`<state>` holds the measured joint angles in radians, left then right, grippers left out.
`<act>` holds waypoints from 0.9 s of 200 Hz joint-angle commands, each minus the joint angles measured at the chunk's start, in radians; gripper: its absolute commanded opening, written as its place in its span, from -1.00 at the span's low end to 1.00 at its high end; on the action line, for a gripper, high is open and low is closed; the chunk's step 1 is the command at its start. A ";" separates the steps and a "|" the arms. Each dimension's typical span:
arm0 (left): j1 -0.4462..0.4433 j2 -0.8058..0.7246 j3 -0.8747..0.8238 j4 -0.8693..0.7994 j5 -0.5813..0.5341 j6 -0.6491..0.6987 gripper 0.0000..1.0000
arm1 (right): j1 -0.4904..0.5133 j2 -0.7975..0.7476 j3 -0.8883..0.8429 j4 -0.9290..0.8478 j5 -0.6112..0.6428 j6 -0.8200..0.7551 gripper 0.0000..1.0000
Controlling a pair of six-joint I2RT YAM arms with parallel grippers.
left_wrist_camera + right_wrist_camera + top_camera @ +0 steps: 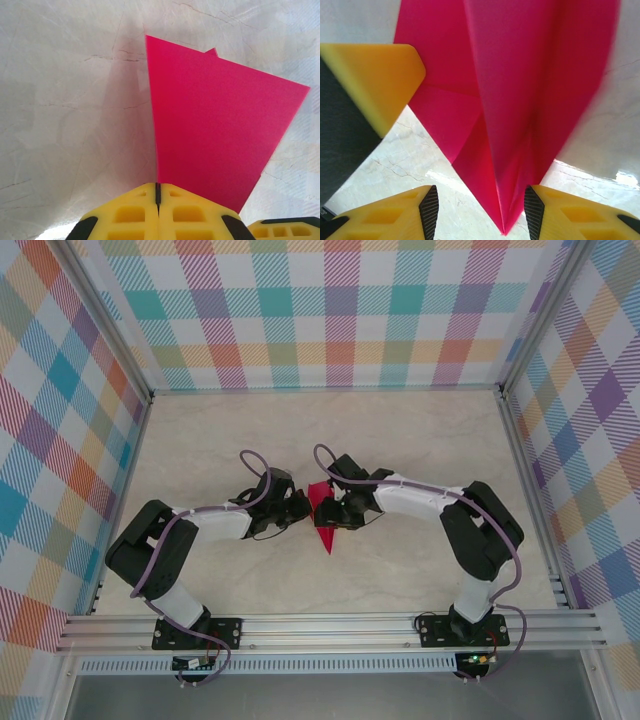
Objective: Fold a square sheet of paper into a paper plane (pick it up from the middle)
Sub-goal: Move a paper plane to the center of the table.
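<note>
The magenta-pink paper (322, 518) is folded into a narrow pointed dart with a centre crease, a paper plane held off the table between both arms, its point towards the near edge. My left gripper (300, 508) is shut on one edge of it. In the left wrist view the paper plane (220, 120) rises as a broad flap from the seam of the shut left gripper (158, 186). My right gripper (337, 512) is open. In the right wrist view the pointed end of the paper plane (520, 100) hangs between the fingers of the right gripper (481, 202) without touching the pads.
The marble-pattern table (400, 430) is walled by plaid panels (330, 310) at the back and sides. An aluminium rail (330, 628) runs along the near edge. The left gripper's yellow finger (375, 80) shows close at the upper left of the right wrist view.
</note>
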<state>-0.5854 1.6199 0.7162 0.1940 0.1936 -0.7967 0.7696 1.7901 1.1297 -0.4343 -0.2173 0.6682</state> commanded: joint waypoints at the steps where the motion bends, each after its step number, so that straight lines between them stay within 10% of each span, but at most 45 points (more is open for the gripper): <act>1: 0.013 0.002 -0.012 0.025 0.006 -0.010 -1.00 | 0.010 0.025 0.022 0.002 -0.025 0.013 0.02; 180: 0.019 -0.008 -0.020 0.017 0.008 -0.013 -1.00 | 0.027 0.103 0.114 -0.093 0.118 0.031 -0.19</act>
<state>-0.5793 1.6199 0.7071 0.2131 0.2012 -0.8001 0.7876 1.8881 1.2179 -0.4892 -0.1364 0.6777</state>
